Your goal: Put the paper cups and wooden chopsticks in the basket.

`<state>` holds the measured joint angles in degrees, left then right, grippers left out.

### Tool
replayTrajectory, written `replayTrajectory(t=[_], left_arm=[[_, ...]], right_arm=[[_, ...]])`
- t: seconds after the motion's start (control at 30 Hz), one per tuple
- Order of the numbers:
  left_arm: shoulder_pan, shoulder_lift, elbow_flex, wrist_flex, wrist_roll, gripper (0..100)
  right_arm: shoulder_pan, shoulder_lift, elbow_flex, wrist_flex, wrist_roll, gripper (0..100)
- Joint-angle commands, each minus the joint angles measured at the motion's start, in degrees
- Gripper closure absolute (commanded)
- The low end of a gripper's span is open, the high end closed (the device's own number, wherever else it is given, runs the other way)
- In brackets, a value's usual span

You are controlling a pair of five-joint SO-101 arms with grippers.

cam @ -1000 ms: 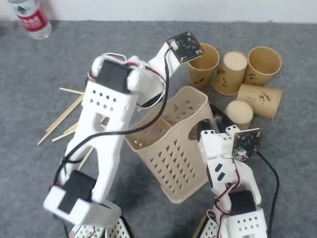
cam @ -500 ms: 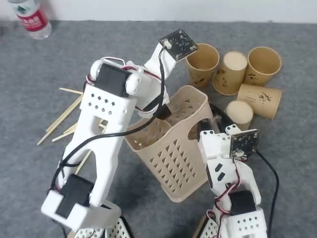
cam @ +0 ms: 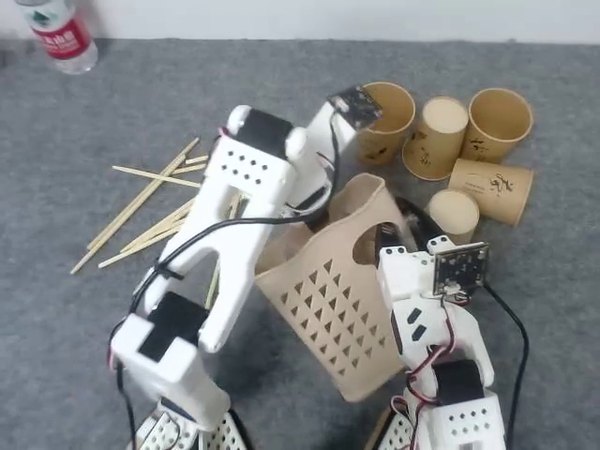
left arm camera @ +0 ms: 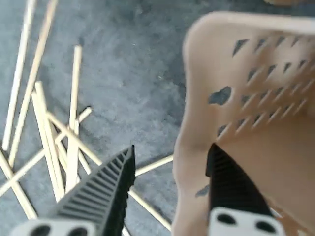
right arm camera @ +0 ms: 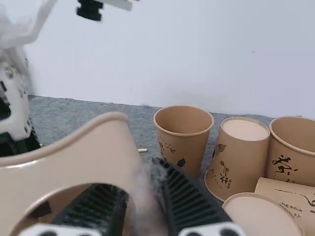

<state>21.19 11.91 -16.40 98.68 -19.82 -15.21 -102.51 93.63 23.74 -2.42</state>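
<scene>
the basket [cam: 342, 291] sits tilted at the middle of the counter [cam: 84, 131], between the two arms, with a perforated side turned up toward the high camera and its rim leaning toward the back. the right gripper [right arm camera: 133, 179] is pinched narrow on the basket's rim, by the handle cutout on the side nearest the cups. the left gripper [left arm camera: 172, 150] is spread wide across a corner on the basket's other side. one of its fingers lies against the basket wall, though whether on the inner or outer face is unclear. the other hangs over the chopsticks with a gap to the wall.

the five paper cups [cam: 441, 136] cluster on the counter outside the basket, off its far right edge. the nearest cup stands mouth up just beside the raised corner. behind it in the row, one shows a flat pale top and another stands mouth up. a fourth lies on its side, and the fifth is close to the right gripper.

the wooden chopsticks [cam: 141, 211] lie fanned and crossing on the counter left of the basket, some running under the left arm.

bare grey counter stretches beyond the chopsticks to a bottle [cam: 61, 33] at the back left corner, by the white wall [right arm camera: 197, 49]. a bare strip runs right of the cups.
</scene>
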Motion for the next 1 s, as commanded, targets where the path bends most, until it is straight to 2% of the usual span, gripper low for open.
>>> replayTrajectory(t=[0.0,0.07,0.27,0.43,0.57,0.67,0.83,0.97], left_arm=[[3.08,0.18,-1.01,-0.44,-2.2,86],[3.25,0.09,-1.01,-1.14,-2.73,99],[2.02,0.18,-2.86,-2.02,-2.73,99],[-2.29,0.44,-9.27,-3.08,0.88,99],[0.79,0.53,-10.07,0.88,1.58,98],[5.54,-0.26,-8.92,2.02,-0.09,89],[8.18,-0.62,-8.4,1.93,0.44,69],[8.18,-0.44,-5.49,1.58,-0.18,67]], right_arm=[[-0.31,-1.45,-0.97,-1.8,0.62,99.1],[-0.31,-1.45,-0.97,-1.8,0.62,99.1],[-0.31,-1.45,-0.97,-1.8,0.62,99.0],[-0.31,-1.45,-0.97,-1.8,0.62,99.0],[-0.4,-1.45,-0.97,-1.8,0.62,99.0],[-0.4,-1.45,-0.97,-1.8,0.62,99.0],[-0.4,-1.45,-0.97,-1.8,0.62,99.0],[-0.4,-1.45,-0.97,-1.8,0.62,99.0]])
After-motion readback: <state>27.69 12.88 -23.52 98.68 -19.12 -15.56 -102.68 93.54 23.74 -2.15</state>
